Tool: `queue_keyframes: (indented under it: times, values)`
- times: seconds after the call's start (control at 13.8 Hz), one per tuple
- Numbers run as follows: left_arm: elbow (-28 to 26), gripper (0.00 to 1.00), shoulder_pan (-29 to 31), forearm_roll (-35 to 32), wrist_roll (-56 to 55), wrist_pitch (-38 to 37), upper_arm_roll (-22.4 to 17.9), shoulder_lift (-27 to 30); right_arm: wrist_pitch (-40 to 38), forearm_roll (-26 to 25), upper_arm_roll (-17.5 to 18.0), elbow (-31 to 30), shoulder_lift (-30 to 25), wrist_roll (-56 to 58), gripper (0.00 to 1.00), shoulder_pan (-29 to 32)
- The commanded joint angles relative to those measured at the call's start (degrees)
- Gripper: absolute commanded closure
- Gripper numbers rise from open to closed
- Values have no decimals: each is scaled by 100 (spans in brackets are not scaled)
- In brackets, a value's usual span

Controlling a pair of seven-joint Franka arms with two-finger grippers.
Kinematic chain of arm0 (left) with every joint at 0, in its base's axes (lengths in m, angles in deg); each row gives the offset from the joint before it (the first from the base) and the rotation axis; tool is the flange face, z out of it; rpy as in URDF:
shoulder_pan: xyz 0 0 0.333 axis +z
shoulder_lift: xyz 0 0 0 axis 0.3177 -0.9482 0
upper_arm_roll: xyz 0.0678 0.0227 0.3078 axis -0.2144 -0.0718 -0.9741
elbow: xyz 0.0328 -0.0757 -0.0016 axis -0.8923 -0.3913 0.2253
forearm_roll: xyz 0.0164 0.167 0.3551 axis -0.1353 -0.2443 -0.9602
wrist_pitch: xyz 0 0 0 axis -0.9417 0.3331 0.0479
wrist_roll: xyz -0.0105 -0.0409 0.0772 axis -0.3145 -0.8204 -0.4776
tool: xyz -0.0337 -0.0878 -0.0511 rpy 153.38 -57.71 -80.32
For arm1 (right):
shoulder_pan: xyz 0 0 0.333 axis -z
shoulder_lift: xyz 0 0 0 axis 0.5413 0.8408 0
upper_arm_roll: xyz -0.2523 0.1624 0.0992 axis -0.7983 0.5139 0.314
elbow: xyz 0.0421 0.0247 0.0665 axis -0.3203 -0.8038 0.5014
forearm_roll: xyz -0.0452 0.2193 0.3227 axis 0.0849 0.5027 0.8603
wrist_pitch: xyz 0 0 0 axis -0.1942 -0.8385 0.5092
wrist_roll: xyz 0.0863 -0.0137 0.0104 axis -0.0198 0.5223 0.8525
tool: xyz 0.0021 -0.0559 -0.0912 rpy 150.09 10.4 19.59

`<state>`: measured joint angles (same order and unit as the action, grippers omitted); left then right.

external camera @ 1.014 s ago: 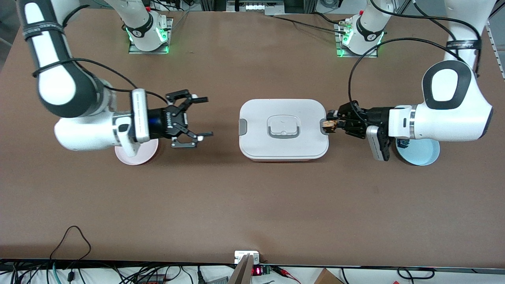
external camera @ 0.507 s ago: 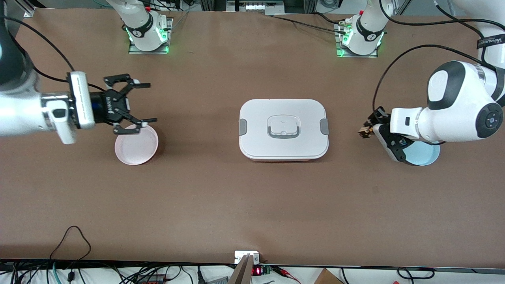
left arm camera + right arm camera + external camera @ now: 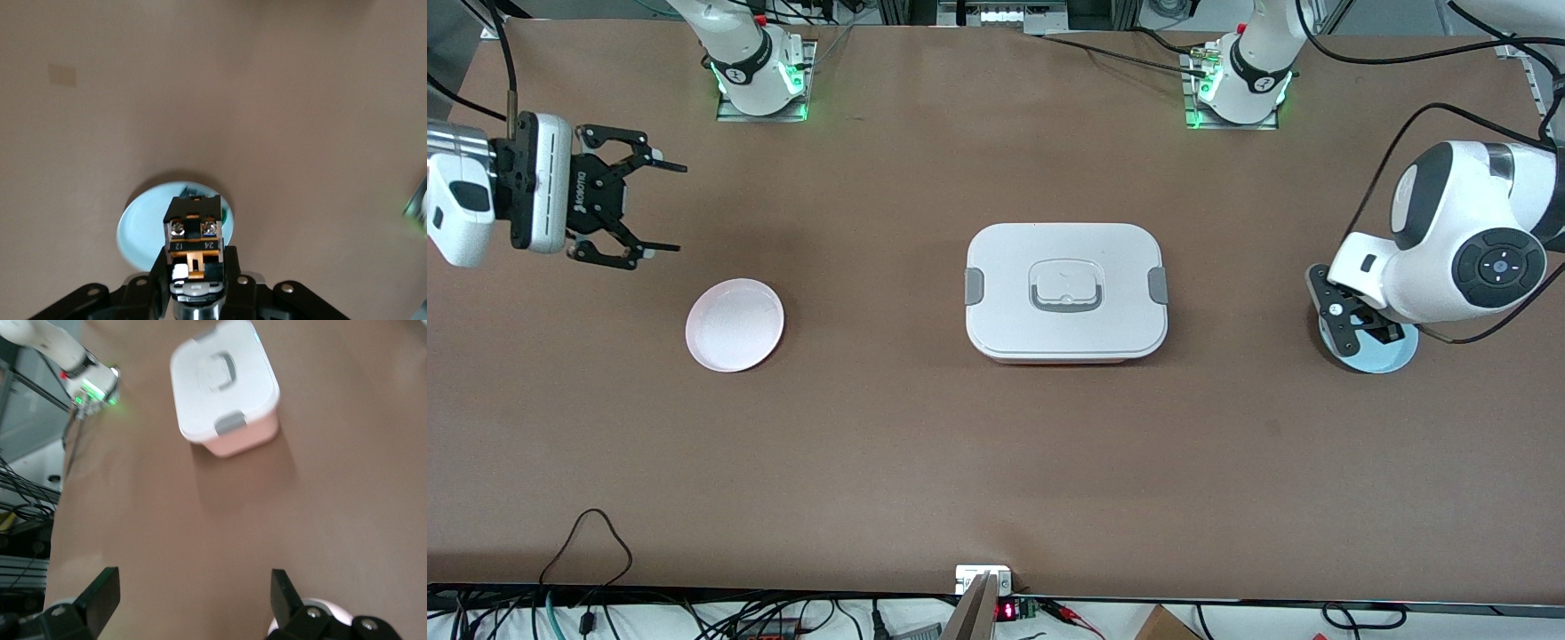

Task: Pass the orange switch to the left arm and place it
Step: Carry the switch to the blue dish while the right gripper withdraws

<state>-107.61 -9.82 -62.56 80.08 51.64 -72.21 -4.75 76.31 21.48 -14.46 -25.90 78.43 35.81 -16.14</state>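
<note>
Both arms pulled away from box since earlier. Left tool over blue plate, clamped on orange switch. Right tool spread wide, empty, over bench near pink plate.

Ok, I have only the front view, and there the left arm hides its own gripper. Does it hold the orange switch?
Observer: Yes. The left gripper is shut on the orange switch, gripping its lower end.
Operator: And what lies under it?
Observer: The blue plate; the switch hangs over it, not touching it.
Operator: Is the right gripper ready to receive?
Observer: From its own camera, the right gripper is open with nothing between the fingers, and it points toward the box.
</note>
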Motion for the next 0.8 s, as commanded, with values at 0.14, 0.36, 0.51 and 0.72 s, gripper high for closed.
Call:
queue_keyframes:
  times: [0.14,0.36,0.51,0.72]
  values:
    - [-384,95,824,-392,1354,729,41,-37,45,-1497,182,-65,-348,-1236,0,-116]
    - [-860,95,1229,-392,1891,1759,24,-308,124,-2377,393,-56,-454,-1956,0,-274]
    - [-869,95,1546,-401,2136,2180,33,-765,142,-2757,438,-56,-454,-2256,0,-406]
    - [-1070,97,1880,-392,2463,2893,33,-1030,230,-2829,412,-48,-445,-2484,0,-415]
